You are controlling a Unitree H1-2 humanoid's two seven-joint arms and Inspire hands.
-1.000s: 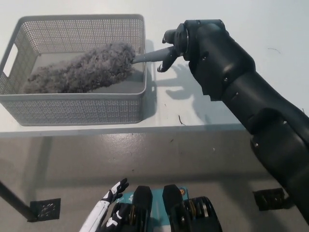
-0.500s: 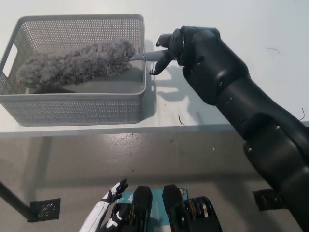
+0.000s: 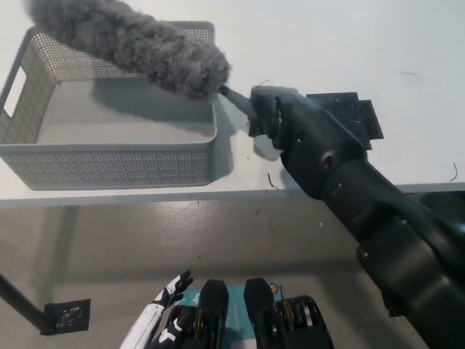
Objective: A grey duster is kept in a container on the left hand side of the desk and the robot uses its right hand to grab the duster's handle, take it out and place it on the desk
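Spanning the upper half of the head view, the white table (image 3: 407, 43) has its front edge running straight across just below the basket. Open white surface lies to the right of the basket and out to the picture's right edge.

The black right arm reaches in from the lower right. Its right robot hand (image 3: 282, 120) is clenched around the duster's handle (image 3: 236, 99), just off the basket's near right corner. Half a second ago this hand was further back on the table, level with the basket's middle; it has since drawn toward the front edge.

The grey mesh basket (image 3: 109, 163) stands at the table's left, its near wall close to the front edge, in the same spot as before.

The grey duster (image 3: 138, 45) has come up out of it. Earlier its fluffy head lay low inside, between the walls. Now the head is raised above the far rim and slants up toward the picture's top left corner, with the handle end lowest by the near right corner.

A black flat piece (image 3: 349, 116) lies on the table just beyond the right hand.

The white left robot hand (image 3: 169, 289) rests low at the bottom, below the table, fingers apart and holding nothing.
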